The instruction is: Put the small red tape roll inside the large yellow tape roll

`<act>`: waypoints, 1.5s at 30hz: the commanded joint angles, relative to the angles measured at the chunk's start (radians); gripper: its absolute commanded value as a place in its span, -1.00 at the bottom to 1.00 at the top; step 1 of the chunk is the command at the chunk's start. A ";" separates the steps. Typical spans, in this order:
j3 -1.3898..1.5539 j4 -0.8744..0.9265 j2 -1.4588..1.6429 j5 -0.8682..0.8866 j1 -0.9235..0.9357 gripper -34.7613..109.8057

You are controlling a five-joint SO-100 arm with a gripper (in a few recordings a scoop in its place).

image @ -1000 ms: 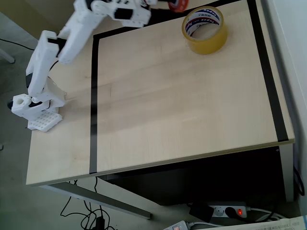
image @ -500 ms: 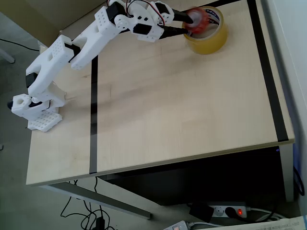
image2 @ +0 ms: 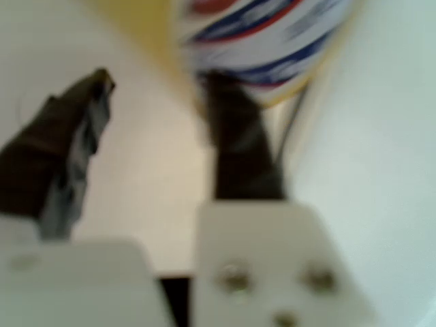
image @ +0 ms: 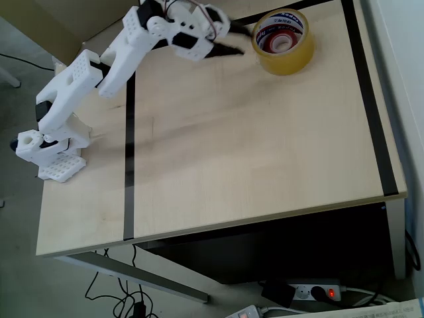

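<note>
Over the table's far edge the white arm reaches rightward, its dark two-finger gripper (image: 233, 45) just left of the large amber-yellow tape roll (image: 283, 41); fingers (image2: 71, 146) spread apart, holding nothing; small glossy red tape roll (image: 278, 44) lies inside the yellow ring on the pale wooden table (image: 252, 146).

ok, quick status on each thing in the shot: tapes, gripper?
red tape roll: lying flat inside the yellow roll's core, not held.
yellow tape roll: lying flat on the table, hole facing up.
gripper: open, empty, just left of the yellow roll in the overhead view.
</note>
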 commanded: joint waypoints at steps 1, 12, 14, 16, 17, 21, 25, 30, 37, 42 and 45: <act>-0.103 0.156 0.178 0.008 0.040 -0.52; 0.092 0.264 0.626 0.014 0.023 -0.52; 0.310 0.264 0.802 0.011 0.005 -0.52; 0.506 0.264 0.951 0.008 0.000 -0.52; 0.606 0.261 1.019 0.008 0.003 -0.52; 1.052 0.121 1.272 0.008 0.028 -0.52; 1.652 -0.238 1.666 0.011 0.055 -0.52; 2.204 -0.591 2.022 0.012 0.126 -0.52; 2.741 -0.948 2.258 0.015 0.138 -0.52; 2.928 -1.123 2.224 0.041 0.130 -0.52; 3.030 -1.203 2.195 0.058 0.130 -0.52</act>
